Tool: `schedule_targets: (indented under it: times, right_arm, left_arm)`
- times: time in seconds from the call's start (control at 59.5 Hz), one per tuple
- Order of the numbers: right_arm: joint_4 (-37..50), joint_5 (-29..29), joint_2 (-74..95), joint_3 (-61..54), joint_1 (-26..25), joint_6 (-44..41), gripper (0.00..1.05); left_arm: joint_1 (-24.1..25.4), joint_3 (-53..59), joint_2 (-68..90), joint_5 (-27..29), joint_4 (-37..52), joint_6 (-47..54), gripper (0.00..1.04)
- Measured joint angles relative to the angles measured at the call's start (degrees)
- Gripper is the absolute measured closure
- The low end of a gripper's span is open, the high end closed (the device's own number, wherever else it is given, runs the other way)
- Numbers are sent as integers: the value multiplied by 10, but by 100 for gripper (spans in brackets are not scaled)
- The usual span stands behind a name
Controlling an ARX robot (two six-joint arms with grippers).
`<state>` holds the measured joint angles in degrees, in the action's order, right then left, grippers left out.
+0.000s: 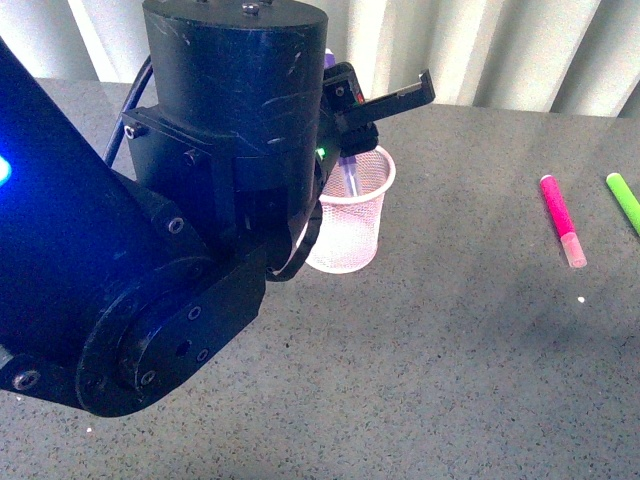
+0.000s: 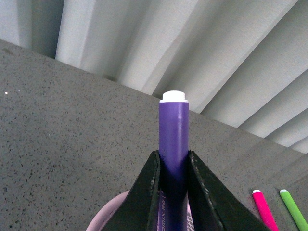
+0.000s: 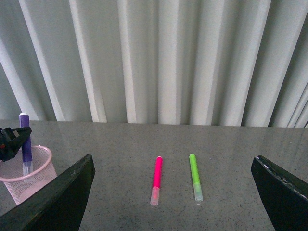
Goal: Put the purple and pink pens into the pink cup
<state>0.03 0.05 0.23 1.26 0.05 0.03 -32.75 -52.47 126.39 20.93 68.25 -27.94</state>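
My left gripper is shut on the dark purple pen and holds it upright over the pale pink mesh cup. The pen's lower end is inside the cup's mouth. In the left wrist view both fingers press the pen's barrel, with the cup's rim below them. The pink pen lies flat on the table to the right of the cup. My right gripper is open and empty, with the pink pen lying between its fingers' line of sight. The cup and the purple pen show far off to one side.
A green marker lies beside the pink pen, further right, and shows in the right wrist view too. The table is grey and speckled. A pleated white curtain runs along its far edge. My left arm's dark body fills the left of the front view.
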Motion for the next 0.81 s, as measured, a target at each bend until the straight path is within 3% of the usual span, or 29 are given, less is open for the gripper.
schedule_targets:
  times: [0.353, 0.404, 0.454, 0.488, 0.656, 0.807]
  right_arm:
    - [0, 0, 0, 0, 0, 0, 7]
    - [0, 0, 0, 0, 0, 0, 7]
    - [0, 0, 0, 0, 0, 0, 7]
    - [0, 0, 0, 0, 0, 0, 7]
    - [0, 1, 0, 0, 0, 0, 7]
    - [0, -1, 0, 0, 0, 0, 7]
  left_arm:
    - [17, 19, -20, -17, -48, -38, 28]
    - [25, 37, -53, -38, -79, -40, 16]
    - [39, 66, -116, -95, -129, -29, 5]
    - [47, 81, -156, -122, -177, -14, 7]
    - [103, 148, -351, -108, -440, 104, 7]
    - [112, 150, -368, -104, -455, 127, 7]
